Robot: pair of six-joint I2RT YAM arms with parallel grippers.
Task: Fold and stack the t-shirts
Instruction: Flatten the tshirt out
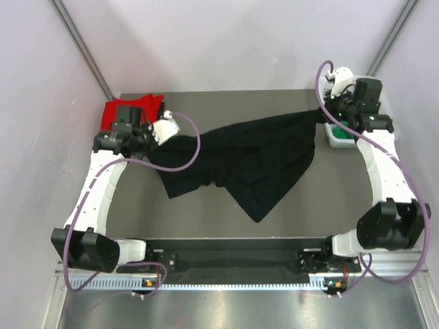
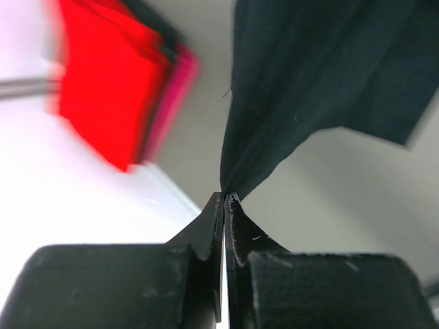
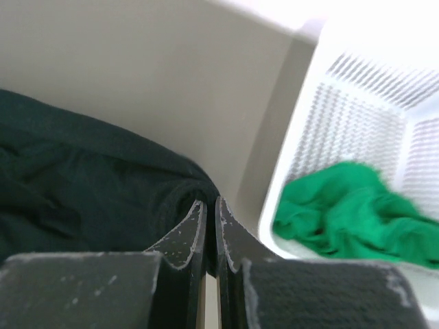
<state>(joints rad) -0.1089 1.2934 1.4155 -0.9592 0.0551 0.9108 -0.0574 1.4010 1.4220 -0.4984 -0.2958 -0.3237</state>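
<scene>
The black t-shirt (image 1: 247,154) hangs stretched between both grippers above the grey table, its lower part sagging onto it. My left gripper (image 1: 159,131) is shut on the shirt's left edge; in the left wrist view the cloth (image 2: 302,82) rises from the closed fingertips (image 2: 226,197). My right gripper (image 1: 328,110) is shut on the right edge; the black cloth (image 3: 89,178) bunches at the fingertips (image 3: 210,202). The red t-shirt (image 1: 130,110) lies folded at the back left, with the pink one (image 2: 175,89) under it. The green t-shirt (image 3: 350,209) lies crumpled in the basket.
The white mesh basket (image 1: 337,139) stands at the table's right edge, just right of my right gripper; its wall (image 3: 357,116) fills the right of the right wrist view. Pale walls close in the table at the back and both sides.
</scene>
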